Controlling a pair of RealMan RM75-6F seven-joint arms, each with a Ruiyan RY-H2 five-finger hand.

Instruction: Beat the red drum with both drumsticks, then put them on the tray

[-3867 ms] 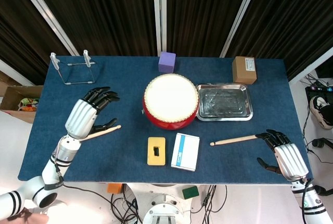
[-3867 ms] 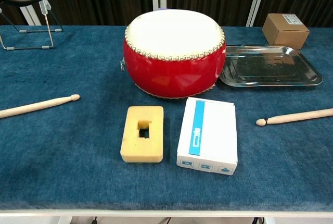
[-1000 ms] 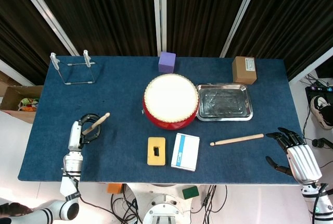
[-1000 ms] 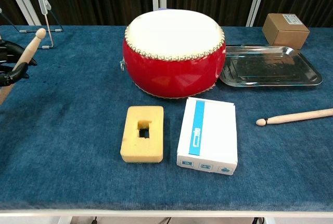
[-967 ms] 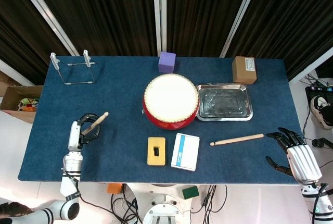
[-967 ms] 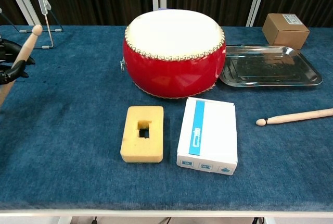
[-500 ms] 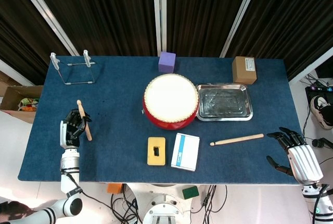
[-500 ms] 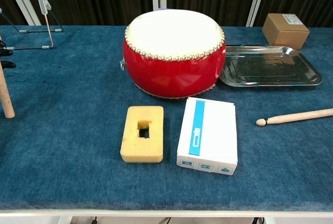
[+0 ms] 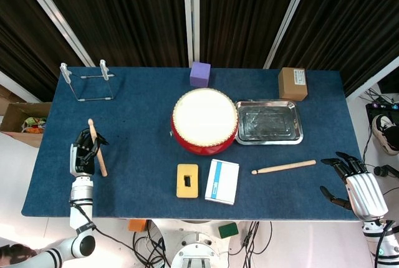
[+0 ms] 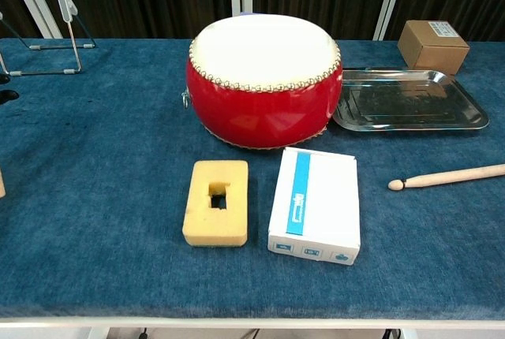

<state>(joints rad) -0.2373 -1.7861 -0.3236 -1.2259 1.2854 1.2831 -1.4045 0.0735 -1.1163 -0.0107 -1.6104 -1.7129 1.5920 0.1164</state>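
A robot test room or lab is suggested rather than a home. A table (image 9: 149, 100) covered in blue cloth is set before a backdrop of black curtains (image 9: 131, 12) hung between white frame bars (image 9: 187, 15). Loose cables (image 9: 146, 246) and a robot base (image 9: 192, 257) are seen on the pale floor under the table's front edge. A cardboard box (image 9: 22, 121) is kept on the floor at one side, and more cables (image 9: 381, 103) lie at the other.
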